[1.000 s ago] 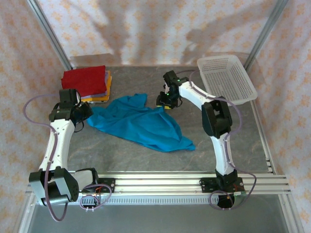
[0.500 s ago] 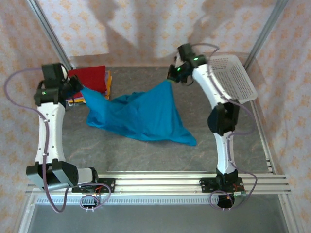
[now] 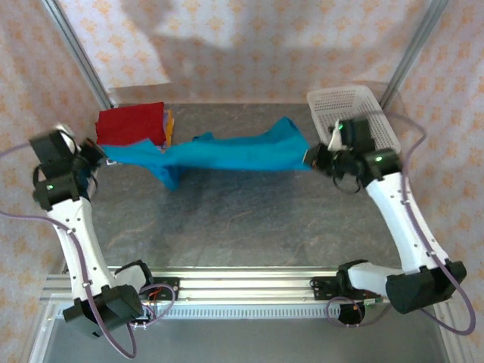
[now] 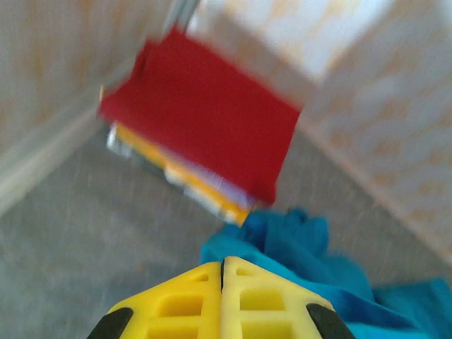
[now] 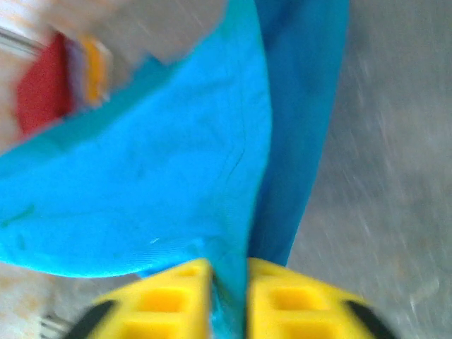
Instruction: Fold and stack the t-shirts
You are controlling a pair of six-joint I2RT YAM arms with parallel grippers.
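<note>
I have 2 grippers on 1 garment: the teal t-shirt is stretched in a long band between them, across the far half of the grey table. My left gripper has its yellow fingers pressed flat together, with teal cloth bunching out just past the tips, so I am pinching that end of the shirt. My right gripper is clamped on the other end; in the right wrist view the cloth runs down between the 2 yellow fingers. A fold sags from the band near my left side, and I cannot tell whether it reaches the table. Just beyond my left end sits the stack of folded shirts, the red t-shirt on top with orange-yellow edges showing beneath. The white basket stands at the far right corner, just behind my right wrist.
</note>
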